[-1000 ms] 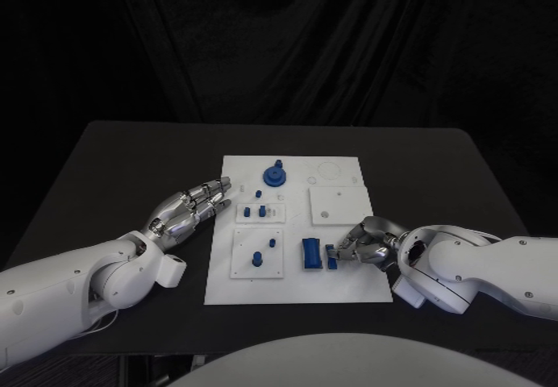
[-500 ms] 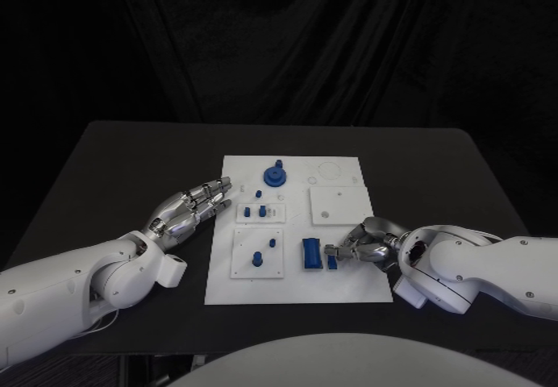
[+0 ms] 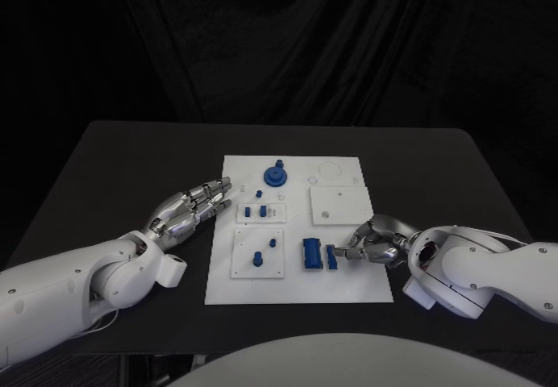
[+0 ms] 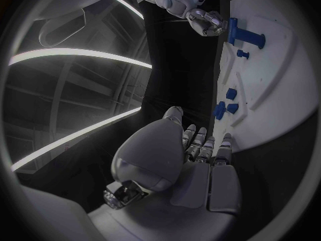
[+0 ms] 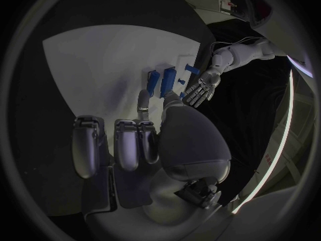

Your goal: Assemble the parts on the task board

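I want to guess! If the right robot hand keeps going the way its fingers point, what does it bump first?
Probably the small blue part right at the right robot hand's fingertips, then the bigger blue block.

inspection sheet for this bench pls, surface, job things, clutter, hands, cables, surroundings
surface: black table, matte, bare around the board
job's things: white task board at table centre; blue parts on it, a round one at the far end, a long block near the right hand
clutter: nothing seen
hands: left hand held open above the table at the board's left edge, holding nothing; right hand pinches a small blue part over the board
cables: nothing seen
surroundings: dark curtain behind the table
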Robot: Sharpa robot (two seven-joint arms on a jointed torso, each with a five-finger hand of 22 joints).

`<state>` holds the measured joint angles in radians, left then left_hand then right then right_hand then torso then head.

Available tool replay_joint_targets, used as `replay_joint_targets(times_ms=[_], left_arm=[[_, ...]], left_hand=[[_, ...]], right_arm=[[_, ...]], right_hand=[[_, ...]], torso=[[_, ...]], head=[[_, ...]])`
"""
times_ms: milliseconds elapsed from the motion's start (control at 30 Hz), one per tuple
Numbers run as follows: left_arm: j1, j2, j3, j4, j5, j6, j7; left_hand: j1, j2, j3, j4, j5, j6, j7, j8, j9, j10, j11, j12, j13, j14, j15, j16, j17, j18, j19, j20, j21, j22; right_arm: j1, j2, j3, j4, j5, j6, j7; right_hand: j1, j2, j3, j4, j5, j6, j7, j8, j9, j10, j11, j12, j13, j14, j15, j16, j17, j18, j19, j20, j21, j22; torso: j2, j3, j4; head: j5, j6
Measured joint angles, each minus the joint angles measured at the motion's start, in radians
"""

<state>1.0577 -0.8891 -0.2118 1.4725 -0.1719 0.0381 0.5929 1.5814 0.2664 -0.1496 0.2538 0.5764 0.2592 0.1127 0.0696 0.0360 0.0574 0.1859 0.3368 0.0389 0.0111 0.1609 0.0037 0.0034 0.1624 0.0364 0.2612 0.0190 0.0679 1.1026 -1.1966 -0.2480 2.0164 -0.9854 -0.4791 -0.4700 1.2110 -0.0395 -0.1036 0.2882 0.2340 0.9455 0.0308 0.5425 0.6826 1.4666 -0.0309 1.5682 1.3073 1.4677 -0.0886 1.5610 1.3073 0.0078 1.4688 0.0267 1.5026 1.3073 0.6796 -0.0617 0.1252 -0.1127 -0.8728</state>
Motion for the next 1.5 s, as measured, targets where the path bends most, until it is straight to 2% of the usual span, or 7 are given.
replay_joint_targets(times_ms=[267, 367, 500, 633, 900, 1233, 1500], left_arm=[[0.000, -0.001, 0.000, 0.000, 0.000, 0.000, 0.000], [0.000, -0.001, 0.000, 0.000, 0.000, 0.000, 0.000], [0.000, -0.002, 0.000, 0.000, 0.000, 0.000, -0.001], [0.000, -0.002, 0.000, 0.000, 0.000, 0.000, -0.001], [0.000, -0.001, 0.000, 0.000, 0.000, 0.000, -0.002], [0.000, 0.001, 0.000, -0.002, 0.000, 0.001, -0.002], [-0.001, 0.001, 0.000, -0.002, 0.000, 0.002, -0.001]], left_hand=[[0.000, 0.000, 0.000, 0.000, 0.000, 0.000, 0.000, 0.000, 0.000, 0.000, 0.000, 0.000, 0.000, 0.000, 0.000, 0.000, 0.000, 0.000, 0.000, 0.000, 0.000, 0.000], [0.000, 0.000, 0.003, 0.003, 0.000, 0.000, 0.000, 0.000, 0.001, 0.004, 0.003, 0.000, 0.001, 0.000, 0.000, 0.000, 0.001, 0.000, 0.000, 0.000, 0.000, 0.000], [0.000, 0.000, 0.003, 0.003, 0.000, 0.000, 0.000, 0.000, 0.001, 0.004, 0.004, 0.000, 0.001, 0.004, 0.004, 0.000, 0.001, 0.000, 0.000, 0.000, 0.000, 0.000], [0.000, 0.000, 0.003, 0.003, 0.000, 0.000, 0.000, 0.000, 0.001, 0.004, 0.004, 0.000, 0.001, 0.004, 0.004, 0.000, 0.001, 0.000, 0.000, 0.000, 0.000, 0.000], [0.000, 0.000, 0.003, 0.003, 0.000, 0.000, 0.000, 0.000, 0.001, 0.004, 0.004, 0.000, 0.001, 0.004, 0.004, 0.000, 0.001, 0.000, 0.000, 0.000, 0.000, 0.000], [0.000, 0.000, 0.003, 0.003, 0.000, 0.000, 0.000, 0.000, 0.001, 0.004, 0.003, 0.000, 0.001, 0.004, 0.004, 0.000, 0.001, 0.000, 0.000, 0.000, 0.000, 0.000], [0.000, 0.000, 0.003, 0.003, 0.000, 0.000, 0.000, 0.000, 0.001, 0.003, 0.003, 0.000, 0.001, 0.004, 0.004, 0.000, 0.002, 0.000, 0.000, 0.000, 0.000, 0.000]], right_arm=[[0.000, -0.011, 0.000, 0.007, -0.054, 0.024, -0.006], [0.000, -0.011, -0.001, 0.007, -0.068, 0.037, -0.010], [0.000, -0.006, -0.001, 0.005, -0.083, 0.055, -0.016], [0.000, -0.001, -0.001, 0.003, -0.093, 0.075, -0.022], [0.000, 0.007, -0.001, -0.001, -0.104, 0.110, -0.031], [0.000, 0.020, -0.001, -0.006, -0.109, 0.132, -0.035], [0.000, 0.031, -0.001, -0.015, -0.110, 0.131, -0.034]], right_hand=[[-0.020, -0.020, 0.003, 0.003, -0.076, -0.031, -0.017, 0.125, 0.105, -0.002, -0.012, 0.000, 0.000, -0.004, -0.012, 0.000, 0.000, 0.000, -0.004, -0.011, 0.000, 0.001], [-0.028, -0.028, 0.010, 0.004, -0.096, -0.031, -0.017, 0.158, 0.132, -0.001, -0.024, 0.000, 0.000, 0.001, -0.017, 0.000, 0.000, 0.000, -0.002, -0.016, -0.002, 0.001], [-0.029, -0.029, 0.016, 0.004, -0.112, -0.031, -0.025, 0.191, 0.161, 0.000, -0.025, 0.000, 0.000, -0.002, -0.020, 0.000, 0.000, 0.000, -0.002, -0.023, -0.005, 0.001], [-0.014, -0.045, 0.023, 0.003, -0.125, -0.038, -0.032, 0.210, 0.182, 0.000, -0.032, 0.000, 0.000, -0.002, -0.027, 0.000, 0.000, 0.000, -0.002, -0.023, -0.005, 0.001], [0.011, -0.068, 0.031, 0.000, -0.143, -0.044, -0.037, 0.228, 0.207, 0.000, -0.032, 0.000, 0.000, -0.002, -0.028, 0.000, 0.000, 0.000, -0.002, -0.030, -0.009, 0.001], [0.053, -0.060, 0.042, 0.000, -0.139, -0.044, -0.037, 0.245, 0.229, -0.003, -0.035, 0.000, 0.000, -0.002, -0.028, 0.000, 0.000, 0.000, -0.002, -0.030, -0.009, 0.001], [0.081, -0.032, 0.044, -0.003, -0.067, -0.051, -0.044, 0.256, 0.248, 0.000, -0.039, 0.000, 0.000, -0.002, -0.035, 0.000, 0.000, 0.000, -0.005, -0.033, -0.009, 0.000]], torso=[[-0.001, 0.0000, -0.0003], [-0.001, -0.0001, -0.0005], [-0.001, -0.0006, -0.0010], [-0.001, -0.0008, -0.0012], [0.000, -0.0008, 0.0012], [0.002, -0.0012, 0.0002], [0.002, -0.0006, 0.0003]], head=[[0.002, 0.000], [0.003, 0.000], [0.003, 0.000], [0.004, 0.000], [-0.002, 0.000], [0.002, 0.000], [0.003, 0.000]])
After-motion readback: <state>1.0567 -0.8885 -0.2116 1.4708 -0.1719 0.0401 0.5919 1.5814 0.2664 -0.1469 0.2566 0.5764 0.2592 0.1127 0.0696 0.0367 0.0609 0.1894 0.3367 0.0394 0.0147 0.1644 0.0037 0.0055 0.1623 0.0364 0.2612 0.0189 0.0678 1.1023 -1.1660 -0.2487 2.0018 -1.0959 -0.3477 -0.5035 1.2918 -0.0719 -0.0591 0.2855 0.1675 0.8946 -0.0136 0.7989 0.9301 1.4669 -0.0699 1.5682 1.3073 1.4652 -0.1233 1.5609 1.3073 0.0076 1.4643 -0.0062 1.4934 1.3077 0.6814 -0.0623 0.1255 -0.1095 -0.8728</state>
